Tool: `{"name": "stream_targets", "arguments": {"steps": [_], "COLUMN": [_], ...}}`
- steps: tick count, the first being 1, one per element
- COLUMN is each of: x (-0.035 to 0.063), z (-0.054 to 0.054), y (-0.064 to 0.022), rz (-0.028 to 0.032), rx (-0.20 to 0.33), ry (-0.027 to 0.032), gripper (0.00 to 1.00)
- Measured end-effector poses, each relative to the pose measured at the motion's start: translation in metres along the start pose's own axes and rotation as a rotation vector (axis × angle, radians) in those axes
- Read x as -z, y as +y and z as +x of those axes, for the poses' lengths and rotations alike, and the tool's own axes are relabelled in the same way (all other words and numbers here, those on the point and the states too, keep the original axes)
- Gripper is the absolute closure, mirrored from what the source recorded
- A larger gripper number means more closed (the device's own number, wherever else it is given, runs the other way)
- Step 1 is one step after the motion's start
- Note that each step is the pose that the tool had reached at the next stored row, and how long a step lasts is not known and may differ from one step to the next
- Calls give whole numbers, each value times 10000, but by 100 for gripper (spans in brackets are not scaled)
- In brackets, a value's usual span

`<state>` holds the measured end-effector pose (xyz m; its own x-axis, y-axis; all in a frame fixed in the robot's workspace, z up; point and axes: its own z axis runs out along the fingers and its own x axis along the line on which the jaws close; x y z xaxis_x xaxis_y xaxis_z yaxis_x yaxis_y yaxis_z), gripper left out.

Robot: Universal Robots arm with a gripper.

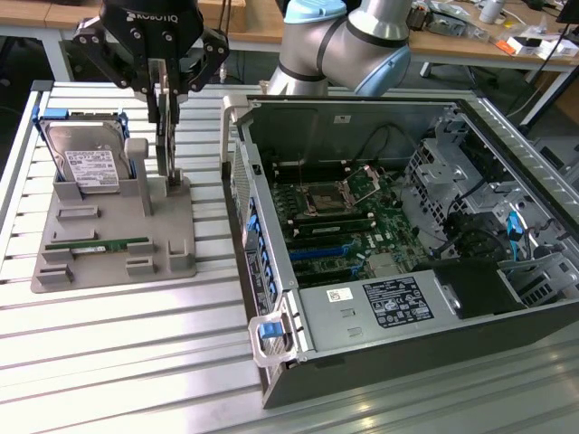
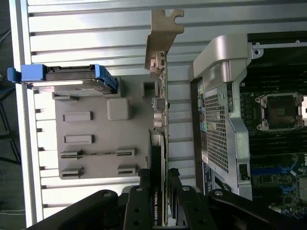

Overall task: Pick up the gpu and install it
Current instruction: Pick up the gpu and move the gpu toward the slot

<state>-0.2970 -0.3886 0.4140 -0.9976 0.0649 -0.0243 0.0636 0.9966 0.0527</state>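
Ribbed aluminium table (image 1: 136, 344) is seen across the exterior view, with wooden workbenches (image 1: 470, 45) behind it at the top of the frame. A grey holder (image 1: 109, 262) is set at the exterior view's left. A hard drive (image 1: 90, 163) with a white label is propped in blue rails at the holder's upper left, and a green memory stick (image 1: 98, 244) is laid flat near its lower edge. The gpu (image 1: 166, 154) is seen edge-on and upright at the holder's right side. The gripper (image 1: 163, 108), hung from the robot arm (image 1: 353, 41), is pinched onto its upper part. Whether the card's lower end rests in the holder or is clear of it cannot be told. An open computer case (image 1: 380, 307) is placed at the exterior view's right, with its motherboard (image 1: 362, 217) and processor socket (image 1: 324, 199) exposed.

In the wrist view, the gpu (image 2: 160, 110) is seen edge-on between the holder (image 2: 96, 143) and the computer case (image 2: 220, 120). Its silver bracket (image 2: 160, 33) is at the end far from the gripper (image 2: 159, 179). The black fingers (image 2: 143, 191) are pressed against the card's two broad faces. The hard drive (image 2: 67, 79) is seen beside the holder's far corner.
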Motion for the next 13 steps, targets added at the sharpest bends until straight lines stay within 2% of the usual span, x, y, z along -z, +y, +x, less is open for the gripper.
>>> {"name": "stream_targets", "arguments": {"steps": [13], "x": [106], "z": [-2], "y": [6], "rz": [-15], "rx": [0], "ry": [2], "gripper": [74]}}
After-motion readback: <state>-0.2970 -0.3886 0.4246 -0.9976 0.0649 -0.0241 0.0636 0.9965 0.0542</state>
